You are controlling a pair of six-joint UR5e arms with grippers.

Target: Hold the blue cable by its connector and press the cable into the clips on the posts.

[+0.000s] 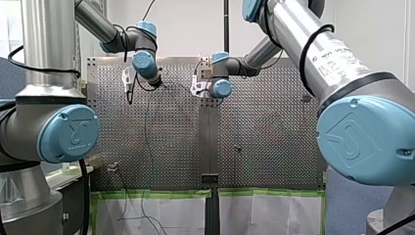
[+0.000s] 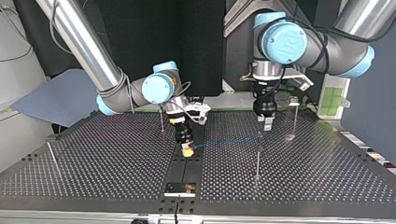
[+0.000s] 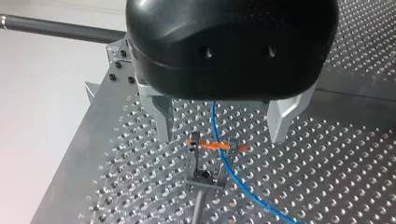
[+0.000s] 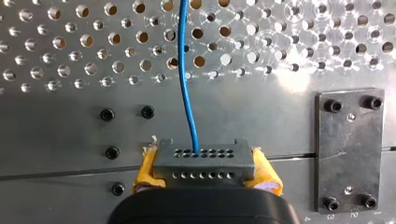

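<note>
My right gripper [image 4: 205, 179] is shut, its yellow pads [image 4: 147, 170] clamping the dark grey connector [image 4: 204, 163]. The blue cable [image 4: 187, 70] leaves the connector and runs ahead over the perforated table. In the top view my right gripper [image 2: 187, 151] is low near the table's middle, and the cable [image 2: 224, 141] stretches to a thin post [image 2: 258, 154]. Just above that post hangs my left gripper [image 2: 267, 122]. Its metal fingers [image 3: 163, 121] stand open, and the cable [image 3: 224, 158] passes between them, across the post's orange-tipped clip [image 3: 205, 177]. I cannot tell whether the cable is seated in the clip.
More thin posts stand on the table [image 2: 295, 116] [image 2: 161, 119] [image 2: 51, 156]. A black plate [image 4: 350, 149] is bolted down beside the connector. A small plate [image 2: 180, 188] lies at the table's near edge in the top view. Green tape [image 1: 156, 193] lines the table edge.
</note>
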